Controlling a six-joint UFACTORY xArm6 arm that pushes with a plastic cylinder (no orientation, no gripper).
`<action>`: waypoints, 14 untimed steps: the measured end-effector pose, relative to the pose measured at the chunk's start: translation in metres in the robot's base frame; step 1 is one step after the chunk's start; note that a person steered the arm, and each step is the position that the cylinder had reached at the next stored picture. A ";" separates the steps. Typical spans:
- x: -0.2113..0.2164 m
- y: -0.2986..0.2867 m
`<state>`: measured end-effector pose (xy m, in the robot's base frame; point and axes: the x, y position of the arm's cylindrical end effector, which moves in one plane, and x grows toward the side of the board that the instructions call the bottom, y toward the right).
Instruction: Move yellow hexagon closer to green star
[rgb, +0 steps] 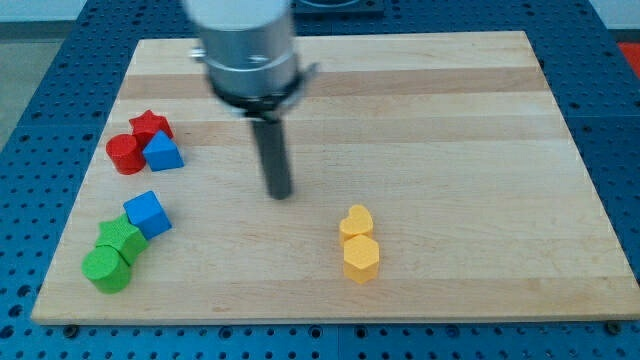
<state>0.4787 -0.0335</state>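
The yellow hexagon (361, 258) lies near the board's bottom edge, right of centre, touching a yellow heart (356, 221) just above it. The green star (121, 238) sits at the lower left, between a green cylinder (106, 269) and a blue cube (148, 214). My tip (279, 194) stands on the board up and to the left of the yellow pair, apart from both, and well right of the green star.
A red star (150, 126), a red cylinder (125, 153) and a blue triangle (162, 152) cluster at the left, above the green blocks. The wooden board (450, 120) rests on a blue perforated table (40, 90).
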 end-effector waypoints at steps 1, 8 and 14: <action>0.020 0.074; 0.099 0.009; 0.071 -0.043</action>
<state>0.5499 -0.0763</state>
